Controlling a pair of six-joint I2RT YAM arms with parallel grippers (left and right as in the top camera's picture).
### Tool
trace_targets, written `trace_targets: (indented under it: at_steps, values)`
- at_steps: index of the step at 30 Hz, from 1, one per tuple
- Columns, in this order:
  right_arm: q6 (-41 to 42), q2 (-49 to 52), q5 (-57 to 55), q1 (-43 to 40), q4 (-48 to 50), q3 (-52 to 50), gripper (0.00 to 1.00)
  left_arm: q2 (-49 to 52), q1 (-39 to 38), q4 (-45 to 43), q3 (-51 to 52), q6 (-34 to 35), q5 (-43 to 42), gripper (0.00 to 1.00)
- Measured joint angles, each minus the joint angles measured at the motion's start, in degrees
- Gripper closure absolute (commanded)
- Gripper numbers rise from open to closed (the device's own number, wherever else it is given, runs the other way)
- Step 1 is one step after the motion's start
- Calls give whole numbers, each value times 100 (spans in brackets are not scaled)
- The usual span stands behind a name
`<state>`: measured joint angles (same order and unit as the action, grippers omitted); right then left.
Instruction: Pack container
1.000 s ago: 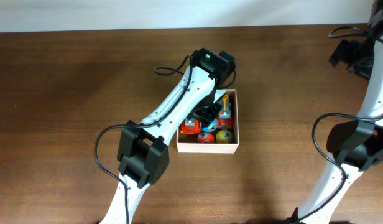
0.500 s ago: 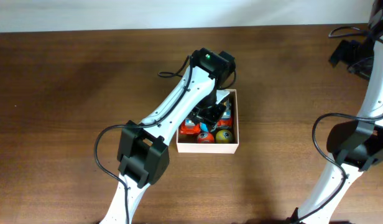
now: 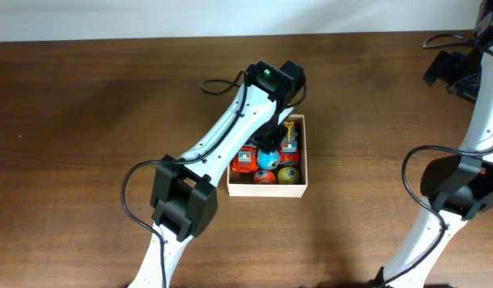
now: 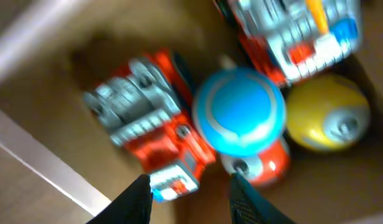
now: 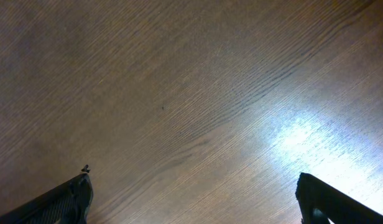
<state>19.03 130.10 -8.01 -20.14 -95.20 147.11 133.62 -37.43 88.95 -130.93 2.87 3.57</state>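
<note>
The container [image 3: 305,160], a shallow white-walled box with a tan inside [image 4: 341,186], sits mid-table. In it lie a red and grey toy truck [image 4: 148,127], a second truck [image 4: 297,34], a blue ball [image 4: 239,112], a yellow ball [image 4: 328,121] and a red ball [image 4: 253,167]. The blue ball rests on top, between the trucks. My left gripper [image 4: 191,194] hovers above the box over the first truck's end, fingers apart with nothing between them. In the overhead view the left gripper [image 3: 272,138] is at the box's far half. My right gripper [image 5: 194,193] is wide open over bare wood.
The left arm [image 3: 222,136] stretches diagonally from the front left to the box. The right arm [image 3: 470,160] stands at the table's right edge, with its gripper [image 3: 450,70] raised at the far right corner. Brown wooden table [image 3: 86,120] lies all around.
The left gripper has shifted level toward the box's far side. The blue ball it covered now lies in plain view among the toys. The right arm has not moved.
</note>
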Motion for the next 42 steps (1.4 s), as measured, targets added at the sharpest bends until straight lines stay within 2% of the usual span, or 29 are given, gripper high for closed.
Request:
trace_targets:
  at_steps: [3, 7, 16, 22, 23, 24, 30, 42]
  values:
    - [4, 0, 0, 0, 2, 0, 1, 15, 120, -153, -269, 0, 116, 58]
    - [4, 2, -2, 0, 2, 0, 1, 35, 503, -179, -1191, 0, 173, 57]
    - [2, 0, 0, 0, 2, 0, 1, 39, 1698, -15, -3742, -2, 328, 42]
    - [0, 0, 0, -2, 2, 0, 1, 37, 2175, 234, -4450, 13, 439, 40]
    - [0, 0, 0, -2, 0, 0, 1, 37, 2258, 238, -4476, 26, 442, 29]
    - [2, 0, 0, 0, 2, 0, 1, 39, 2328, 238, -4483, 39, 442, 1]
    - [7, 0, 0, 0, 2, 0, 1, 37, 2682, 284, -4485, 114, 483, 1]
    - [2, 0, -2, 0, 0, 0, 1, 39, 2680, 367, -4485, 127, 487, 1]
